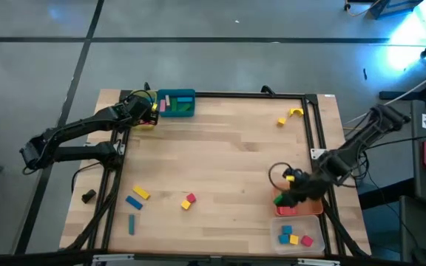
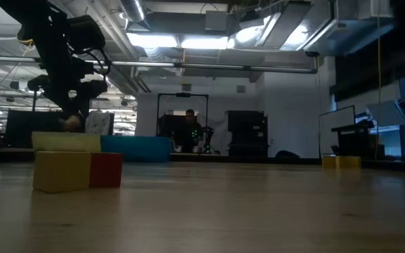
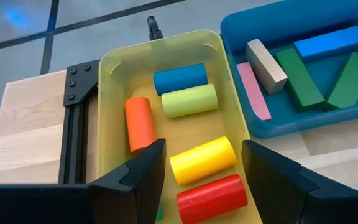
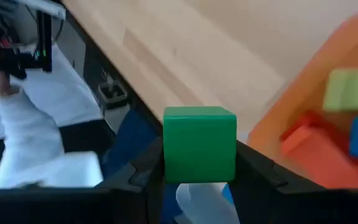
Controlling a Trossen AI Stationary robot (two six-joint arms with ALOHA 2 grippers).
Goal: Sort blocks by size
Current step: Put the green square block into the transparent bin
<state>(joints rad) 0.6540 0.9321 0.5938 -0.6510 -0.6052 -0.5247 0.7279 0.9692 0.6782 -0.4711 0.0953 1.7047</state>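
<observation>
My left gripper is open and empty above the yellow tray at the table's far left corner. In that tray lie blue, green, orange, yellow and red cylinders. The teal tray beside it holds pink, tan, green and blue bars. My right gripper is shut on a green cube by the orange tray at the near right. Loose blocks lie on the table: a red and a yellow cube, bars and a yellow arch. My right gripper pinches the green cube by two opposite sides between its two fingers. The cube sits square between them, one flat face toward the wrist camera. It is lifted clear, next to the orange tray's edge.
A clear tray with several small blocks stands at the near right corner, just nearer than the orange tray. The orange tray holds green, red and blue blocks. A black frame rail runs along the table's edges. A person shows far behind the table.
</observation>
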